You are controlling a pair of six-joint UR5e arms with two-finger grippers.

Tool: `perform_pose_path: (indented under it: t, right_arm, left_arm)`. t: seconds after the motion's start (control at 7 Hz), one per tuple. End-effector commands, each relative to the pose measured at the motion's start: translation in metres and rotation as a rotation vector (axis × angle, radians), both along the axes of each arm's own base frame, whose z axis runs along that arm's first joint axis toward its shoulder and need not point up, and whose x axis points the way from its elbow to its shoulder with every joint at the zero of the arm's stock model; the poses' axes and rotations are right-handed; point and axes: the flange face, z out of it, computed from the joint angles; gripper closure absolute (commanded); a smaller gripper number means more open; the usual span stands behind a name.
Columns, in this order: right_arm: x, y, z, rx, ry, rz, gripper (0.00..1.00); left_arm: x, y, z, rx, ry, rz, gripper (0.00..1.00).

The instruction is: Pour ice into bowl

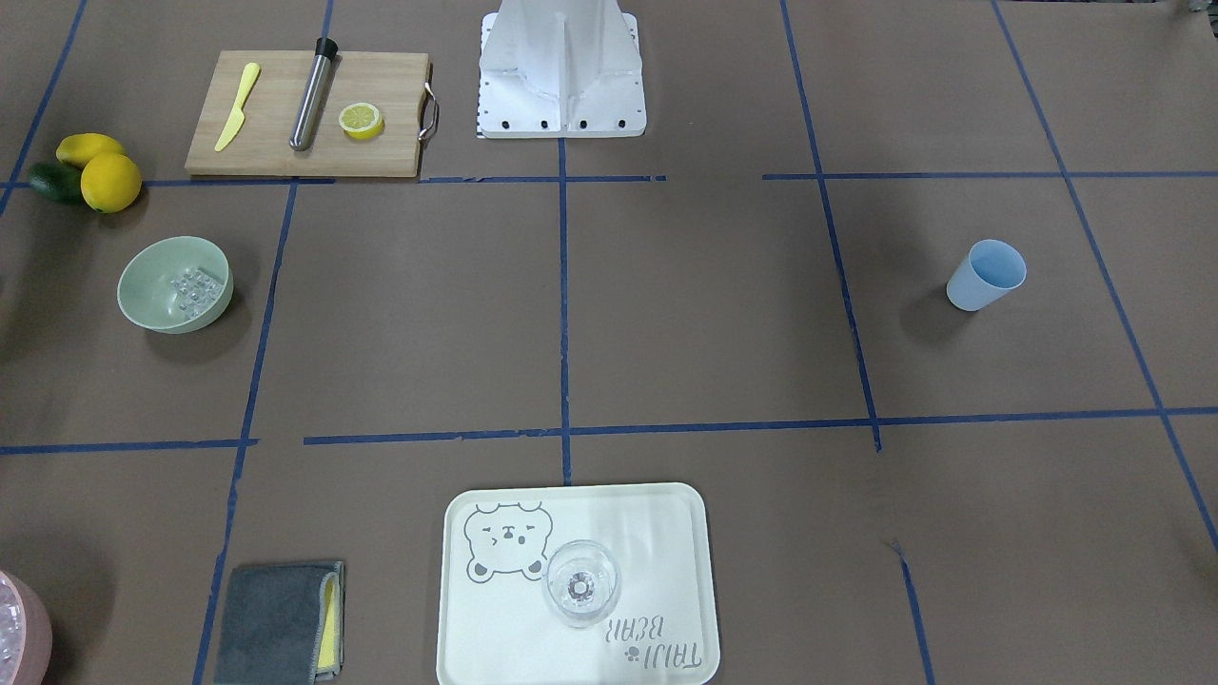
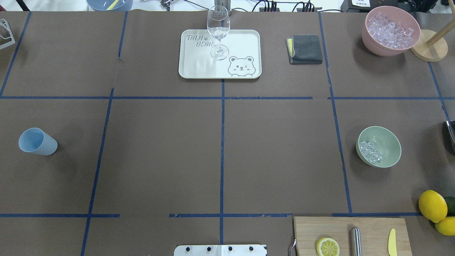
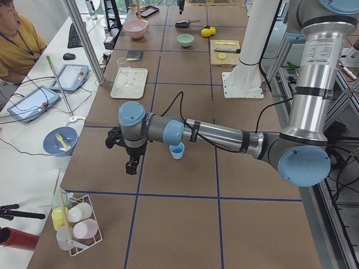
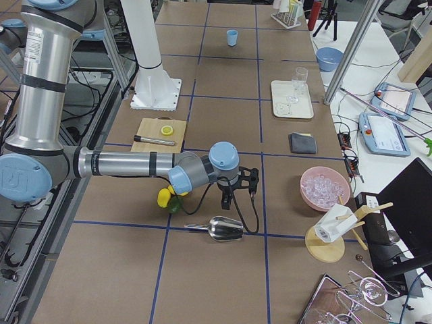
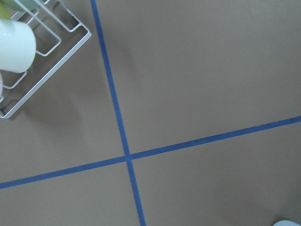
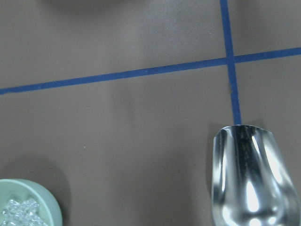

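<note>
Nearest you in the front-facing view is the cream tray [image 1: 476, 628] at six o'clock, with a clear glass [image 1: 581, 582] on it. The bowl [image 1: 143, 306] stands at nine o'clock, the ice [image 1: 193, 288] already lying inside. From overhead the bowl [image 2: 391, 145] is at three o'clock, the ice [image 2: 370, 153] banked toward its eight o'clock wall; no arm shows. From the left end, the left gripper [image 3: 130, 167] hangs over bare paper near the blue cup [image 3: 177, 150]; you cannot tell how wide it stands. From the right end, the right gripper [image 4: 225, 201] hovers above the steel scoop [image 4: 226, 229], seemingly clear of it, its opening equally unreadable. Your left wrist camera shows paper, tape and a wire rack [image 5: 47, 52] with cups. Your right wrist camera puts the scoop [image 6: 254, 183] at five o'clock and the bowl [image 6: 54, 207] at seven. I judge the cubes hard, slick and loose, so don't pinch them. The bowl looks light and stiff; grip its rim.
</note>
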Motion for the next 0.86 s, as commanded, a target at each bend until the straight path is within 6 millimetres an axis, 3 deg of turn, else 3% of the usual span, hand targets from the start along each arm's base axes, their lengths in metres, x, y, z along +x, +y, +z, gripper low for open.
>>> perform_pose_path:
  t: [0.0,0.14,0.29,0.57,0.71]
  right_arm:
    - [0.054,-0.035,-0.011,0.043,0.052,-0.141,0.0]
    - [0.083,-0.046,-0.023,0.058,0.066,-0.177,0.0]
    - [0.091,-0.045,-0.027,0.062,0.068,-0.17,0.0]
    - [0.089,-0.044,-0.022,0.044,0.065,-0.162,0.0]
    - [0.089,-0.045,-0.025,0.049,0.065,-0.161,0.0]
  left_arm:
    - [-0.014,0.006,0.022,-0.062,0.002,-0.018,0.0]
    - [-0.014,0.009,0.018,-0.072,0.001,-0.017,0.0]
    - [-0.013,0.024,0.024,-0.078,-0.002,-0.018,0.0]
    - [-0.014,0.045,0.025,-0.068,-0.001,-0.021,0.0]
    - [-0.012,0.044,0.015,-0.023,0.009,-0.023,0.0]
